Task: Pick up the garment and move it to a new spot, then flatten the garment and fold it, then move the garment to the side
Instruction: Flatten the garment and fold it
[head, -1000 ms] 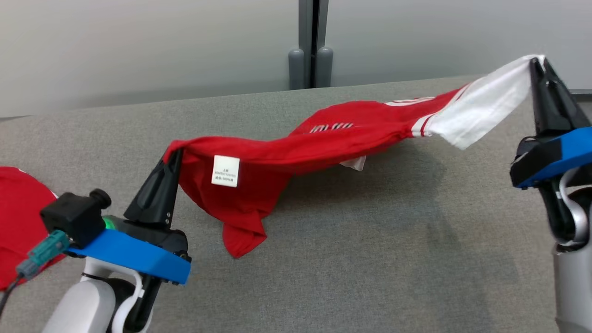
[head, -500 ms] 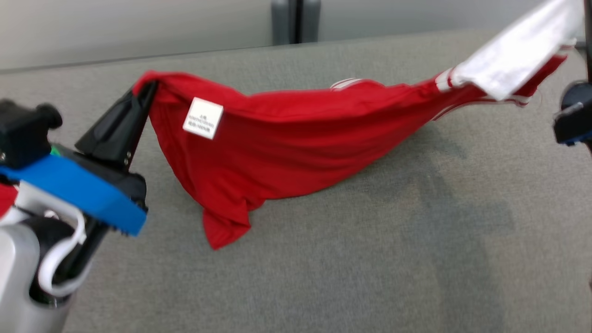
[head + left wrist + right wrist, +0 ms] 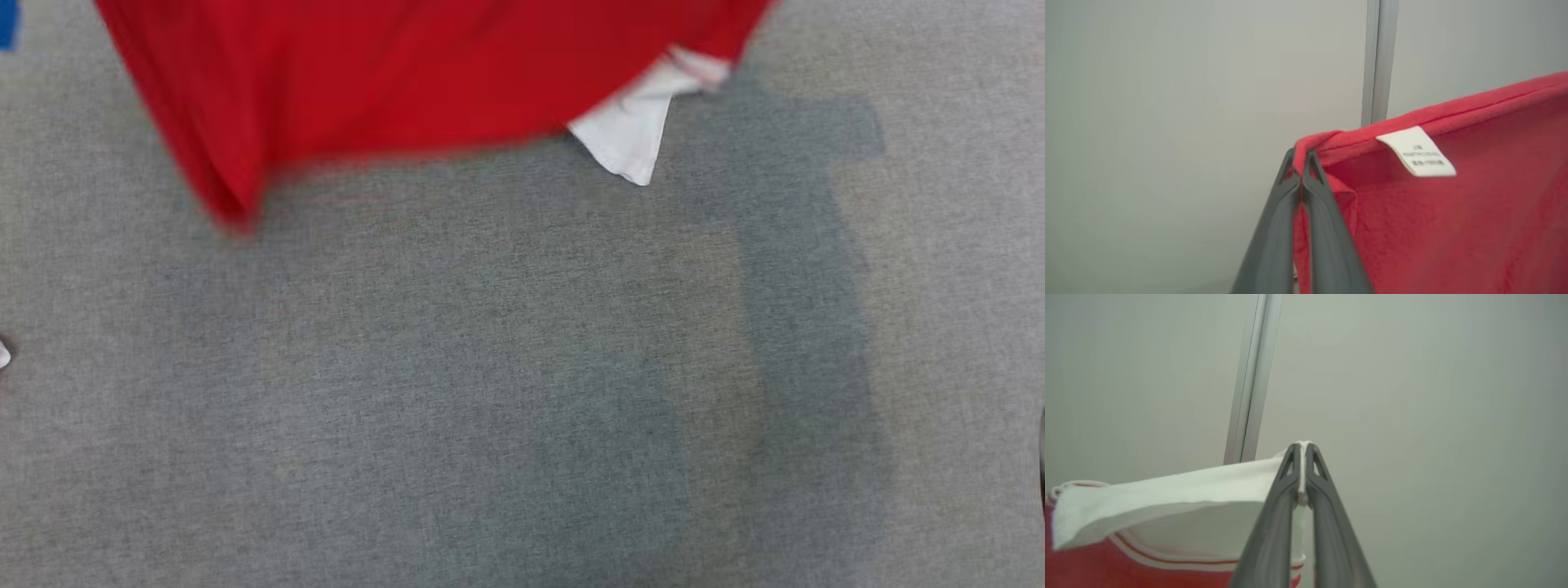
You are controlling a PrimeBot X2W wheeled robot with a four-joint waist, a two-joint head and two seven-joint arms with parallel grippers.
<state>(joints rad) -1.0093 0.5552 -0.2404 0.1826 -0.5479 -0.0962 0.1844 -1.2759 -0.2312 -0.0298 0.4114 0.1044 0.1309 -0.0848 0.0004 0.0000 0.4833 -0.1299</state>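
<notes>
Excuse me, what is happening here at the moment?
A robot holds a red and white garment up between its two hands. The left hand is shut on a red edge beside the white label; the right hand is shut on a white part. It hangs over the grey surface, blurred in the head view.

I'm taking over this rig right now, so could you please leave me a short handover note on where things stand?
Left gripper: shut on a hem corner of the red shirt, beside its white care label.
Right gripper: shut on the edge of a white sleeve.
Shirt: held up, stretched between both grippers above the grey fabric surface; its lower edge is blurred, so contact is unclear.
Done: pick-up.
Left: lay at the new spot, flatten, fold, move aside.
</notes>
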